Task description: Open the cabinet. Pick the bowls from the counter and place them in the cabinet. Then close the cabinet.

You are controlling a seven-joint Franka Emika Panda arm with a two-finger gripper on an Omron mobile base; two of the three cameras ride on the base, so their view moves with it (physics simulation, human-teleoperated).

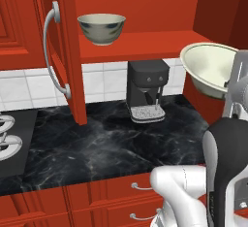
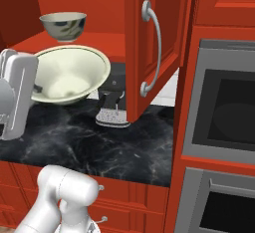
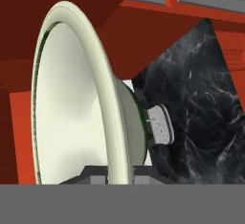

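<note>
While the cabinet (image 1: 63, 51) stands open, its left door (image 1: 58, 46) hides the shelf's left end in the left base view. Deeper bowl (image 1: 101, 28) sits on the red shelf (image 1: 145, 44), blue marks visible. Coffee machine (image 1: 147, 90) on the counter (image 1: 97, 143) below; in the right base view it is partly hidden behind the shallow bowl (image 2: 67, 75) and the right door. Shallow bowl held in the air just before the shelf edge, tilted. Gripper (image 3: 119, 176) clamped narrow on its rim; fingertips barely show in the hand view. Right base view adds the right door (image 2: 154, 43) and an oven (image 2: 224, 112), cut off at the frame edge.
</note>
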